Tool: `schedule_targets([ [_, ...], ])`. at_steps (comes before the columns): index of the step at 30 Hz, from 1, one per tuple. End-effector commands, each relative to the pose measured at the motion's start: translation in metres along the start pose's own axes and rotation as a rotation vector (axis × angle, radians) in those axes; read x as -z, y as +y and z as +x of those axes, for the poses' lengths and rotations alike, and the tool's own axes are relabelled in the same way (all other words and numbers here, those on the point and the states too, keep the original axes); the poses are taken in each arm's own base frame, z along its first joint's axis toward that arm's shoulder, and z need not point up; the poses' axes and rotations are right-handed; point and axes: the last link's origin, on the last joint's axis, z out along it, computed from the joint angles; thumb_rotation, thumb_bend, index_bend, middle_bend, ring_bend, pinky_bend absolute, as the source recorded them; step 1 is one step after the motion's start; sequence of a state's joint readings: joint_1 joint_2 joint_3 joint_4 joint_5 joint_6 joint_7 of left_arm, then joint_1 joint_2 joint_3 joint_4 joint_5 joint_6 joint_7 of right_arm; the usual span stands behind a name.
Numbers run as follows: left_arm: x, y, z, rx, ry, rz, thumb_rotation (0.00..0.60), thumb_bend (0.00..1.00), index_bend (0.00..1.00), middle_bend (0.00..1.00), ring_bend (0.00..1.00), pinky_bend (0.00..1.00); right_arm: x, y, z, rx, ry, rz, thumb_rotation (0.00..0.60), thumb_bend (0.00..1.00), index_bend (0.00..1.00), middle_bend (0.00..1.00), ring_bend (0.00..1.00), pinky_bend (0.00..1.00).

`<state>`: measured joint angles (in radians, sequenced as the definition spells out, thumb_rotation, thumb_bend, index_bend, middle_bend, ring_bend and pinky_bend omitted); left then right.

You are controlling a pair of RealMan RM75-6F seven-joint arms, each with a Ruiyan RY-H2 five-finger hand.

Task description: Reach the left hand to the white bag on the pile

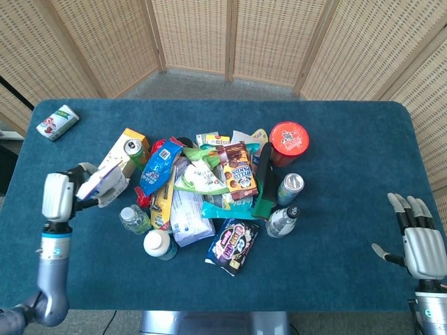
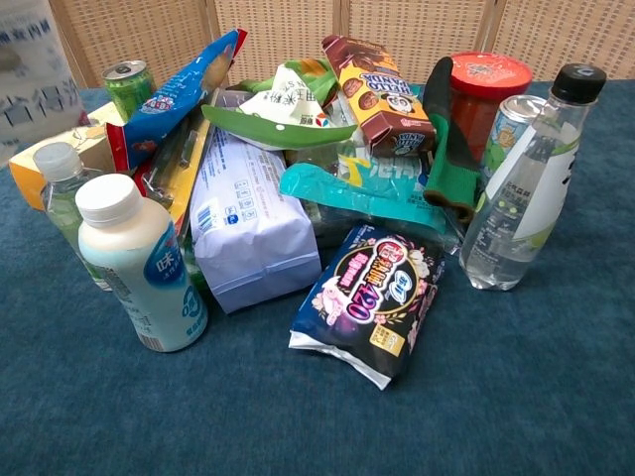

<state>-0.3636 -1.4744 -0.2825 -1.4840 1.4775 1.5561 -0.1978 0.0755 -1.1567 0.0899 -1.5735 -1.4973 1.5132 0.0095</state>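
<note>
White bag (image 1: 103,185), blue-printed and crumpled, in left hand (image 1: 57,197) fingers' clasp.

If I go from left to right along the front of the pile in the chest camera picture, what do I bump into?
White milk bottle → pale lavender packet → dark purple flowery packet → clear bottle with a black cap.
</note>
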Motion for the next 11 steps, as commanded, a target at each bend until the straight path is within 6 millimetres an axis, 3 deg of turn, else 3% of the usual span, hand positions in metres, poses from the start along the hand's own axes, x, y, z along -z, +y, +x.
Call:
schedule_targets([
  [1,-0.006,0.025,0.047,-0.018,0.112,-0.073,0.6,0.0,0.87,0.95,0.85,0.88,0.0,-0.001,0.0,0.0,-0.001,0.002,0.6,0.0,0.0,0.0,0.0,0.0],
  [4,-0.01,0.038,0.059,-0.018,0.13,-0.094,0.6,0.0,0.87,0.95,0.85,0.88,0.001,-0.002,0.0,0.0,0.0,0.004,0.6,0.0,0.0,0.0,0.0,0.0],
  [11,-0.015,0.058,0.065,0.002,0.138,-0.129,0.6,0.0,0.87,0.95,0.85,0.88,0.001,-0.002,0.001,-0.002,0.003,0.003,0.6,0.0,0.0,0.0,0.0,0.0],
])
